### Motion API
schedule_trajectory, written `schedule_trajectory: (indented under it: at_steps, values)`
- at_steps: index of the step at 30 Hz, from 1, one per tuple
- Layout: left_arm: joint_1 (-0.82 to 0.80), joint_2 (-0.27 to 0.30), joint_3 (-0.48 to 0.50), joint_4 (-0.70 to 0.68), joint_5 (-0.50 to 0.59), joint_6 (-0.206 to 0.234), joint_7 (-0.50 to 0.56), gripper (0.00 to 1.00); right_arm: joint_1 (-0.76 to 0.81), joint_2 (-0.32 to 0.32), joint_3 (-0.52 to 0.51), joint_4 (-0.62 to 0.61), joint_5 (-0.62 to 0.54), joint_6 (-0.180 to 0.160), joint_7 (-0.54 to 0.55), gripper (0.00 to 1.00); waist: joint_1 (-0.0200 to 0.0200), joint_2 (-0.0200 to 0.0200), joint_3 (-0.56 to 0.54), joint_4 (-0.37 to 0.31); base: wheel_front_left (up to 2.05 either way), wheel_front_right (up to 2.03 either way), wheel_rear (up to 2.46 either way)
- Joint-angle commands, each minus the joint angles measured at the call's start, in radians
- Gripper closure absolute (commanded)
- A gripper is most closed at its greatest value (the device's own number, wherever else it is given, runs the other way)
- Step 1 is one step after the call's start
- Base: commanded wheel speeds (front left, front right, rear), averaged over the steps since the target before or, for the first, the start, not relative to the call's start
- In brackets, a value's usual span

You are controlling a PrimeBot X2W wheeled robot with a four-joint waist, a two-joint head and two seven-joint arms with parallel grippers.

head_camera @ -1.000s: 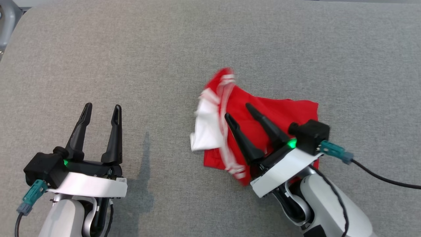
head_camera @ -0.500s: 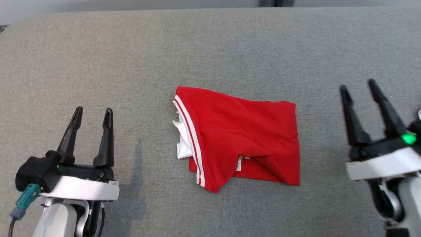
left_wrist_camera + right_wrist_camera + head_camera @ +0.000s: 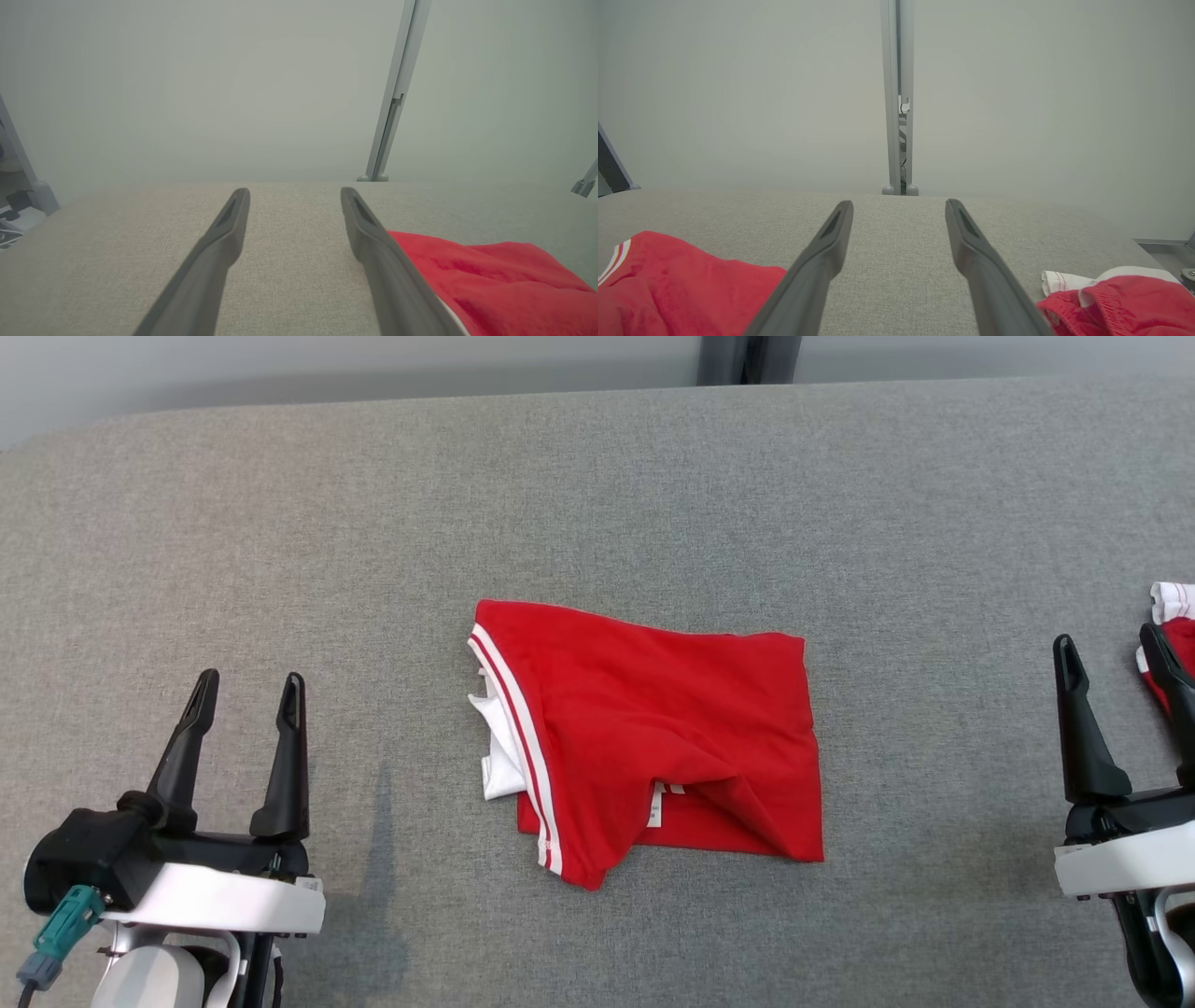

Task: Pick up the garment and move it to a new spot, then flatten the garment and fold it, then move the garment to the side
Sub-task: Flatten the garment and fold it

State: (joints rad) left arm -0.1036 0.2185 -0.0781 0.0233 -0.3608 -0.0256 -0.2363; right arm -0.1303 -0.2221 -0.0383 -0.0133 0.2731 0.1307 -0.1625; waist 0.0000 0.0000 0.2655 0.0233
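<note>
1. Left tool: fingers spread, nothing between them. Right tool: also spread and empty.
2. Garment: red with white striped trim, lying rumpled on the desk between the two tools and touching neither.
3. Key relation: the garment's long axis runs side to side, slightly tilted. Its striped edge faces the left tool, its plain edge the right. The left tool looks somewhat nearer.
4. Pose: both arms low at the near desk edge, fingers pointing away, roughly level with the surface.
5. Judgement: each tool needs an inward swing to reach its end of the garment. A second red-and-white cloth lies just beside the right tool; I cannot tell whether they touch. Snag risk.
</note>
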Motion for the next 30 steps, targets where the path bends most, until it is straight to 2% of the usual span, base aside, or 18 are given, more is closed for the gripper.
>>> schedule_trajectory:
  at_steps: [1,6,12,13,14,20,25,30]
  values:
    - [0.011,0.007,0.001,-0.005,0.001,0.003,0.005,0.00,0.009,0.000,-0.006,-0.004,0.005,0.000,0.005,0.00,0.0000,0.0000,0.001,0.000,0.00,0.00,0.00]
    - [0.010,0.010,-0.002,-0.016,-0.003,0.007,0.012,0.00,-0.005,0.009,-0.001,-0.009,0.023,0.000,0.007,0.00,0.0000,0.0000,0.004,0.000,0.00,0.00,0.00]
    - [-0.001,0.012,-0.007,-0.022,-0.006,0.011,0.014,0.00,-0.031,-0.011,0.027,-0.012,0.035,0.000,0.016,0.00,0.0000,0.0000,0.013,0.005,0.00,0.00,0.00]
    - [-0.004,0.011,-0.009,-0.022,-0.006,0.012,0.014,0.00,-0.039,-0.017,0.037,-0.012,0.036,0.000,0.020,0.55,0.0000,0.0000,0.015,0.007,0.00,0.00,0.00]
    - [-0.008,0.011,-0.012,-0.022,-0.006,0.011,0.014,0.00,-0.048,-0.024,0.054,-0.010,0.044,0.000,0.031,1.00,0.0000,0.0000,0.019,0.011,0.00,0.00,0.00]
    - [-0.033,0.000,-0.027,-0.017,-0.009,0.003,0.008,0.00,-0.116,-0.056,0.188,-0.004,0.066,0.000,0.054,1.00,0.0000,0.0000,0.039,0.047,0.00,0.00,0.00]
    - [-0.052,-0.015,-0.042,-0.006,-0.011,-0.006,-0.001,0.00,-0.202,-0.075,0.389,0.023,0.098,0.000,0.064,1.00,0.0000,0.0000,0.059,0.081,0.00,0.00,0.00]
    - [-0.077,-0.036,-0.063,0.015,-0.016,-0.019,-0.010,0.00,-0.313,-0.092,0.599,0.112,0.158,0.000,0.057,1.00,0.0000,0.0000,0.077,0.121,0.00,0.00,0.00]
